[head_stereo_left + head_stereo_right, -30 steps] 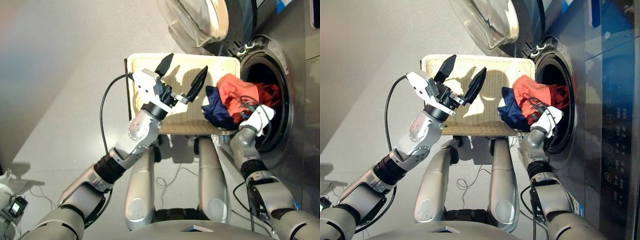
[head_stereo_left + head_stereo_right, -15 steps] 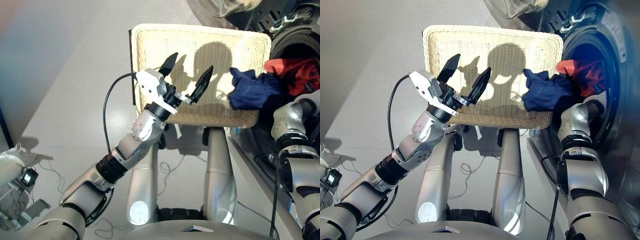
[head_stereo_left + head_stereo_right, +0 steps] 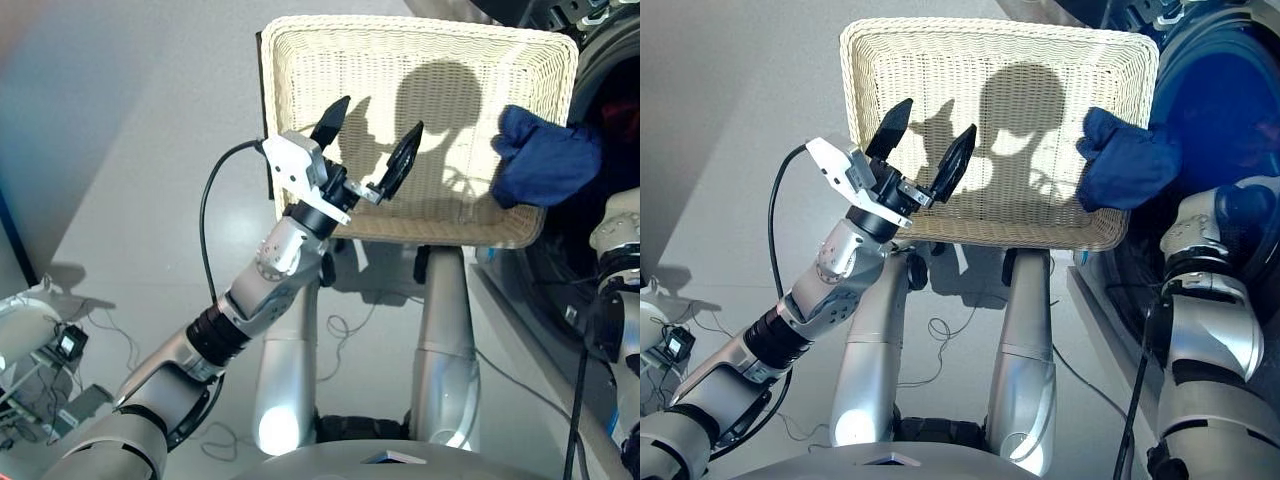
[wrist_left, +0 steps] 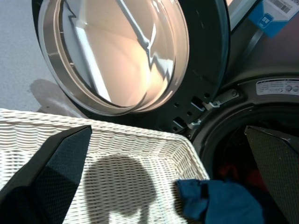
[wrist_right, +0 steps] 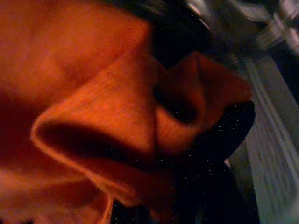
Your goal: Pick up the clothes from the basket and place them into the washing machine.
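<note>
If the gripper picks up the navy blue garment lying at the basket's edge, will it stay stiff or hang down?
The navy blue garment looks crumpled and folded, so it will probably droop limply. It seems light for its bulk. Because it overhangs the basket rim, a push might slide it off.

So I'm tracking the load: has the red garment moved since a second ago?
Yes. It sat beside the navy garment at the basket edge; now it is inside the drum.
</note>
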Robot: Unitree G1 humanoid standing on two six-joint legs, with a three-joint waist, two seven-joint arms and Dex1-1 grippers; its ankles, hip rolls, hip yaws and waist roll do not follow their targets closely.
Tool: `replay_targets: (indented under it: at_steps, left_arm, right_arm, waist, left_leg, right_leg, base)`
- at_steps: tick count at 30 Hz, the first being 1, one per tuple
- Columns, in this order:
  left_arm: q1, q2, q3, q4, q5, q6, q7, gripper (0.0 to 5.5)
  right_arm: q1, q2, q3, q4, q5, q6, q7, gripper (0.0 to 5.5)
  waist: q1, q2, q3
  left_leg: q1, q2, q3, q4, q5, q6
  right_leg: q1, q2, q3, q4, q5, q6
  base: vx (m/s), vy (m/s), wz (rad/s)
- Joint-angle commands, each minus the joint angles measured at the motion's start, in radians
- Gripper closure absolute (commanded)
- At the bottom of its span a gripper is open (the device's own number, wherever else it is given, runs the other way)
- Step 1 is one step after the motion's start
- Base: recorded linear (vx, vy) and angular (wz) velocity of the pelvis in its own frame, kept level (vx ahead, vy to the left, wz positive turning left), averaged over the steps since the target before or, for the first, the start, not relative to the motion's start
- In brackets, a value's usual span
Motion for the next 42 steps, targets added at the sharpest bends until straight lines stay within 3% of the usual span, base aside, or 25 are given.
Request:
replay_targets:
  at_steps: [1, 10, 11, 15, 18, 20, 22, 27, 34, 42]
  left_arm:
    - [0.019, -0.005, 0.061, -0.136, -0.013, -0.049, 0.013, 0.0]
    - [0.007, -0.018, 0.067, -0.141, -0.017, -0.047, 0.027, 0.0]
    - [0.007, -0.018, 0.065, -0.14, -0.016, -0.045, 0.028, 0.0]
    - [0.005, -0.029, 0.059, -0.133, 0.0, -0.042, 0.028, 0.0]
    - [0.004, -0.046, 0.068, -0.123, 0.003, -0.042, 0.028, 0.0]
    - [0.013, -0.071, 0.081, -0.12, 0.017, -0.046, 0.03, 0.0]
    - [0.027, -0.07, 0.098, -0.118, 0.026, -0.049, 0.031, 0.0]
    - [0.06, -0.076, 0.121, -0.127, 0.039, -0.045, 0.029, 0.0]
    - [0.095, -0.091, 0.141, -0.14, 0.032, -0.025, 0.049, 0.0]
    - [0.107, -0.108, 0.133, -0.152, 0.0, -0.029, 0.049, 0.0]
  right_arm:
    - [-0.005, -0.236, 0.023, -0.034, 0.105, -0.132, -0.005, 5.5]
    - [-0.01, -0.118, 0.009, -0.118, 0.205, -0.207, 0.06, 5.5]
    - [-0.006, -0.106, 0.013, -0.115, 0.21, -0.2, 0.069, 0.0]
    - [0.043, -0.019, 0.082, -0.111, 0.149, -0.107, 0.14, 0.0]
    - [0.081, 0.049, 0.115, -0.188, 0.098, -0.117, 0.169, 0.0]
    - [0.176, 0.159, 0.219, -0.329, -0.097, -0.097, 0.172, 0.0]
    - [0.257, 0.19, 0.316, -0.396, -0.292, -0.022, 0.176, 0.0]
    - [0.384, 0.269, 0.428, -0.557, -0.523, 0.052, 0.181, 0.0]
    - [0.478, 0.392, 0.498, -0.684, -0.527, 0.084, 0.242, 0.0]
    - [0.324, 0.382, 0.432, -0.487, -0.499, 0.079, 0.165, 0.0]
  waist:
    - [-0.047, 0.037, -0.015]
    - [-0.047, 0.035, -0.015]
    - [-0.047, 0.035, -0.015]
    - [-0.044, 0.03, -0.015]
    - [-0.05, 0.022, -0.015]
    - [-0.054, 0.01, -0.015]
    - [-0.06, -0.002, -0.015]
    - [-0.072, -0.025, -0.015]
    - [-0.084, -0.048, -0.015]
    - [-0.065, -0.036, -0.015]
  left_leg:
    - [0.044, 0.068, -0.059, 0.054, -0.062, -0.103]
    - [0.056, 0.066, -0.05, 0.036, -0.059, -0.096]
    - [0.057, 0.065, -0.051, 0.035, -0.059, -0.096]
    - [0.061, 0.065, -0.049, 0.031, -0.064, -0.094]
    - [0.06, 0.067, -0.045, 0.021, -0.058, -0.093]
    - [0.06, 0.068, -0.044, 0.009, -0.05, -0.09]
    - [0.059, 0.068, -0.041, 0.005, -0.044, -0.088]
    - [0.053, 0.068, -0.042, 0.002, -0.036, -0.086]
    - [0.044, 0.07, -0.044, -0.004, -0.032, -0.085]
    - [0.047, 0.066, -0.048, -0.008, -0.039, -0.084]
  right_leg:
    - [0.059, 0.015, 0.019, -0.012, -0.043, 0.031]
    - [0.067, 0.018, 0.023, -0.019, -0.043, 0.027]
    - [0.069, 0.018, 0.023, -0.019, -0.043, 0.026]
    - [0.074, 0.017, 0.019, -0.022, -0.047, 0.022]
    - [0.077, 0.018, 0.017, -0.033, -0.039, 0.021]
    - [0.08, 0.02, 0.016, -0.046, -0.031, 0.019]
    - [0.078, 0.023, 0.014, -0.051, -0.024, 0.017]
    - [0.076, 0.027, 0.013, -0.056, -0.019, 0.014]
    - [0.073, 0.027, 0.007, -0.07, -0.01, 0.013]
    - [0.073, 0.025, 0.002, -0.074, -0.012, 0.012]
  base:
    - [0.0, 0.0, 0.0]
    - [0.0, 0.0, 0.0]
    - [0.0, 0.0, 0.0]
    - [0.0, 0.0, 0.0]
    - [0.0, 0.0, 0.0]
    - [0.0, 0.0, 0.0]
    - [0.0, 0.0, 0.0]
    - [0.0, 0.0, 0.0]
    - [0.0, 0.0, 0.0]
    - [0.0, 0.0, 0.0]
